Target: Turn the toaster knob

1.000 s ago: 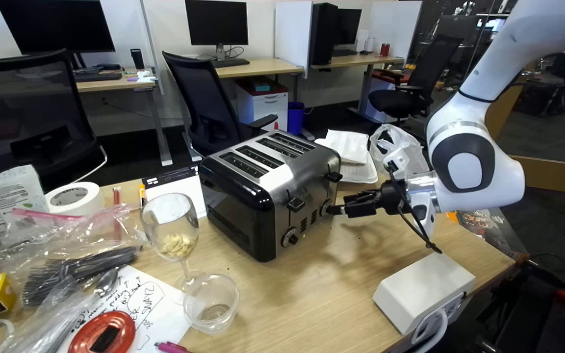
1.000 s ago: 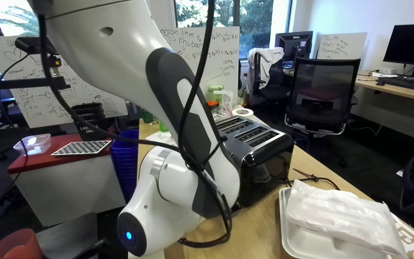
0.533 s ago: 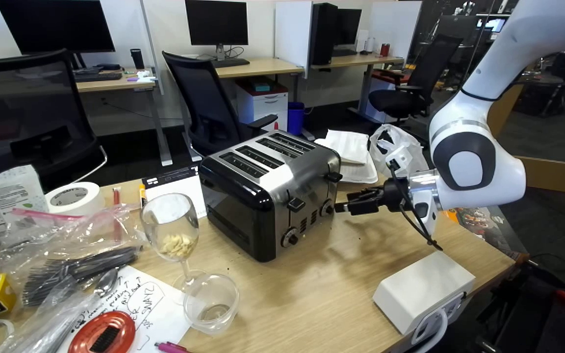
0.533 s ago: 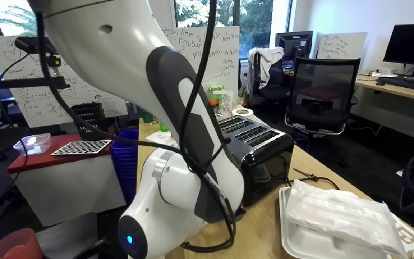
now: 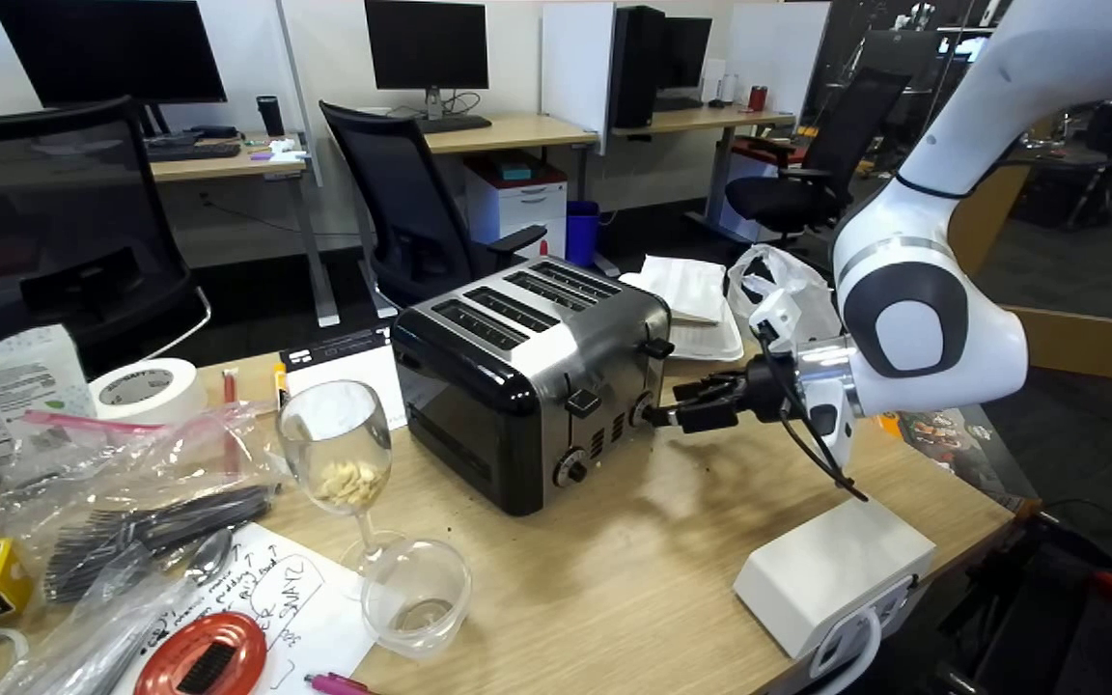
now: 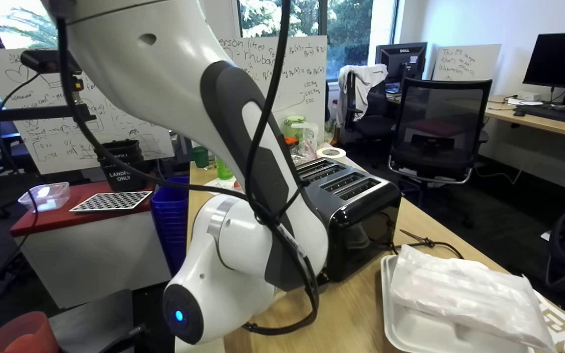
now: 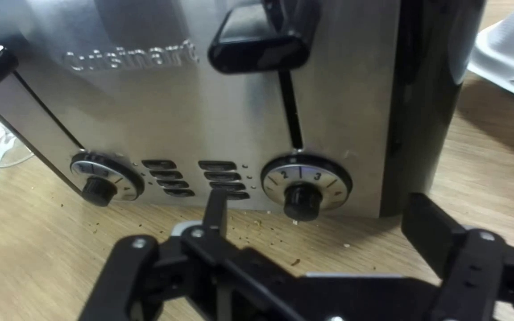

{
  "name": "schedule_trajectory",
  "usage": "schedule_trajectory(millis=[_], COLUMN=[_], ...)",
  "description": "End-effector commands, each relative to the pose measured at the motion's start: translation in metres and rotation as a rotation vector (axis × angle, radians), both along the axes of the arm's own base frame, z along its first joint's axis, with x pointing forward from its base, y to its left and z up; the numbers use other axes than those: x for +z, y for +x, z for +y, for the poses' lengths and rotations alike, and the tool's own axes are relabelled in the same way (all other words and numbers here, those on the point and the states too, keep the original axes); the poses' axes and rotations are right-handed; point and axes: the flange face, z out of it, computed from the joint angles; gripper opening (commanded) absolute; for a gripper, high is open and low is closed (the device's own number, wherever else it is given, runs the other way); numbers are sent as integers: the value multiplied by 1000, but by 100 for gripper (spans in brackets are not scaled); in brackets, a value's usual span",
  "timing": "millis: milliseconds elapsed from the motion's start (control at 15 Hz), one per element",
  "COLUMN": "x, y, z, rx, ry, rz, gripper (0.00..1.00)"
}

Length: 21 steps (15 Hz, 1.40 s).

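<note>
My black claw (image 7: 318,199), spread wide, is near the round black knob (image 7: 303,202) on the boxy silver-black toaster (image 5: 529,386), grip likely next

The arm (image 5: 918,212) is bent, gripper (image 7: 317,207) tilted downward, fingers (image 7: 429,232) spread.

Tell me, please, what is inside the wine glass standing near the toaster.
The wine glass holds a small heap of pale yellow pieces, possibly nuts, low in its bowl. The front pieces cover those deeper in the heap, so their number cannot be told.
</note>
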Motion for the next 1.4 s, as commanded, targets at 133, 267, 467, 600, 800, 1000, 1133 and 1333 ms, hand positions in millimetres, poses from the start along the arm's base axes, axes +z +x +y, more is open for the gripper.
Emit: schedule_trajectory(millis=[133,267,467,600,800,1000,1133,1333], x=[2,2,6,8,10,10,10,10], y=[2,2,11,18,21,20,20,19], z=[15,21,11,1,-3,-2,-1,2], rx=[55,69,48,21,11,18,20,24], ry=[-55,-63,-76,-79,-95,-110,-116,-110], rz=[24,28,27,31,42,54,62,65], gripper=[100,100,100,100,100,100,100,100])
